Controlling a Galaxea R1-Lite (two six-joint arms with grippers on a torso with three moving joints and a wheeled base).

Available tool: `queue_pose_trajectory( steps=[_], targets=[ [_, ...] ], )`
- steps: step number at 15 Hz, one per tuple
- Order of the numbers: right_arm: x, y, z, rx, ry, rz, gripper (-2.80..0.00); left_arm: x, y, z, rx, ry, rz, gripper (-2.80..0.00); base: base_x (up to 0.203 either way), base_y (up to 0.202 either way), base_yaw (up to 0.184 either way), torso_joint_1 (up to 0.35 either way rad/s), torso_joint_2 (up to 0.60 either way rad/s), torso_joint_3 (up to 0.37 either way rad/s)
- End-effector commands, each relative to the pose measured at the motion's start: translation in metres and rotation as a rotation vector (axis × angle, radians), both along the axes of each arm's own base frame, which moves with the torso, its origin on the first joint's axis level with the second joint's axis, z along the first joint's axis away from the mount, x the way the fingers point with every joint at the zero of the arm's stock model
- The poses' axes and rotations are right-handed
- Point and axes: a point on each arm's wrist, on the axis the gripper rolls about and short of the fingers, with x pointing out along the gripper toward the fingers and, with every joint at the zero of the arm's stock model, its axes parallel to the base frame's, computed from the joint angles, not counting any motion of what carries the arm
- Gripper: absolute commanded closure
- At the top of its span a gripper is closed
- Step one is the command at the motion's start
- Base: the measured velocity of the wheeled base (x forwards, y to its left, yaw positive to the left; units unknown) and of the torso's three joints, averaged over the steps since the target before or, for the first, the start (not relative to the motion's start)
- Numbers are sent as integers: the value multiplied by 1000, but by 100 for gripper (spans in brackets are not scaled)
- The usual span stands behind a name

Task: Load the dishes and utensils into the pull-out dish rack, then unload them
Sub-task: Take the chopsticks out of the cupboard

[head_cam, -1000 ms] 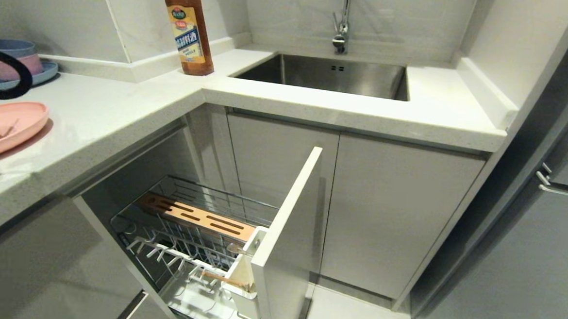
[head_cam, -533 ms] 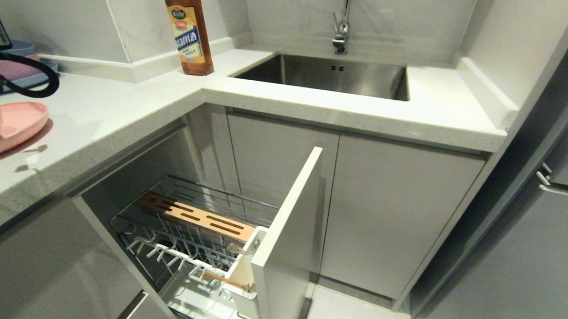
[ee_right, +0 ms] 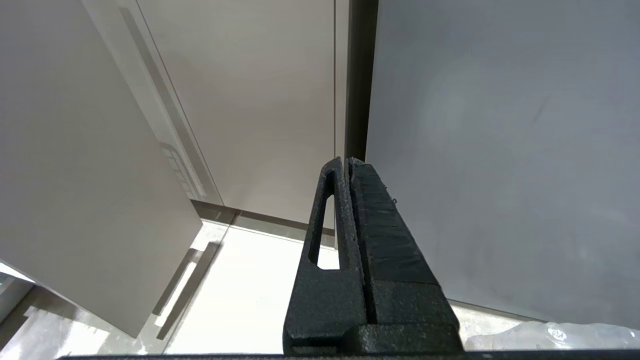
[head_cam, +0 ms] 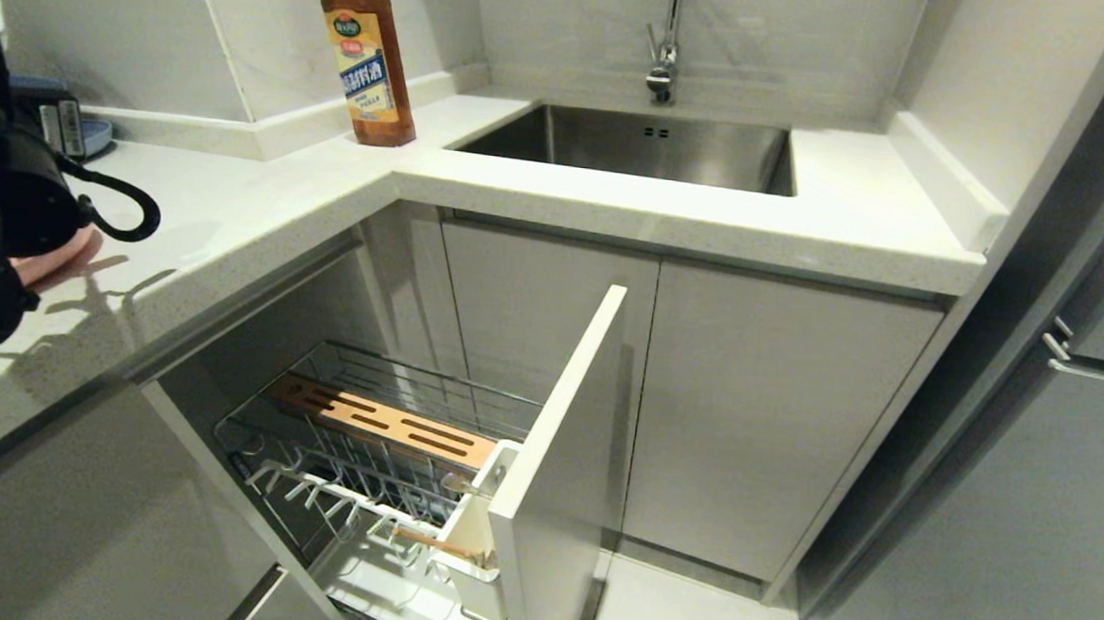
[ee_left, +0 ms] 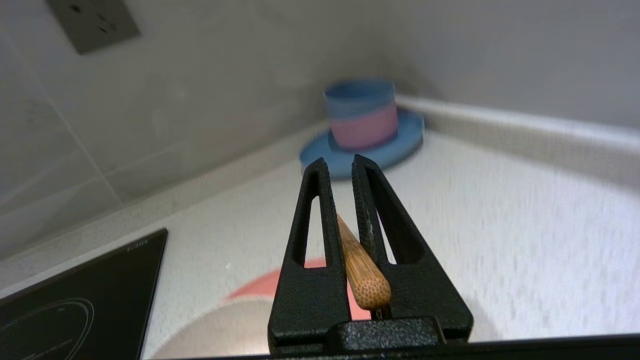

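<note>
Loading step: left gripper [ee_left: 340, 167] is pinching one chopstick [ee_left: 361, 272] between nearly closed fingers above the pink plate [ee_left: 260, 285], right gripper [ee_right: 347, 165] is sitting closed and parked; next it needs carrying down to the utensil cup [head_cam: 475, 556] in the pull-out dish rack [head_cam: 363, 489] well below.

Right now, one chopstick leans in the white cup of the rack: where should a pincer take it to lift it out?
Take the chopstick by its free end, leaning out of the white utensil cup toward the wire prongs. Probably from above, pincer across the thin shaft; the cabinet-front panel closes the side beyond the cup.
</note>
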Motion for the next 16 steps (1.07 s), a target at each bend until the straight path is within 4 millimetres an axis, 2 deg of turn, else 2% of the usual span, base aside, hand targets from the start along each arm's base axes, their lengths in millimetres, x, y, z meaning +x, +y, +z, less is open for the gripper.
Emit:
queue_pose_trajectory(
  steps=[1,5,16],
  targets=[
    [0,0,-1,0,3,0,0,2,0,-6,-2,51,9,0,0,0,0,0,0,0],
    [0,0,-1,0,3,0,0,1,-5,-13,0,121,-1,0,0,0,0,0,0,0],
    [0,0,-1,0,3,0,0,-5,-7,-24,-10,158,-5,0,0,0,0,0,0,0]
  ],
)
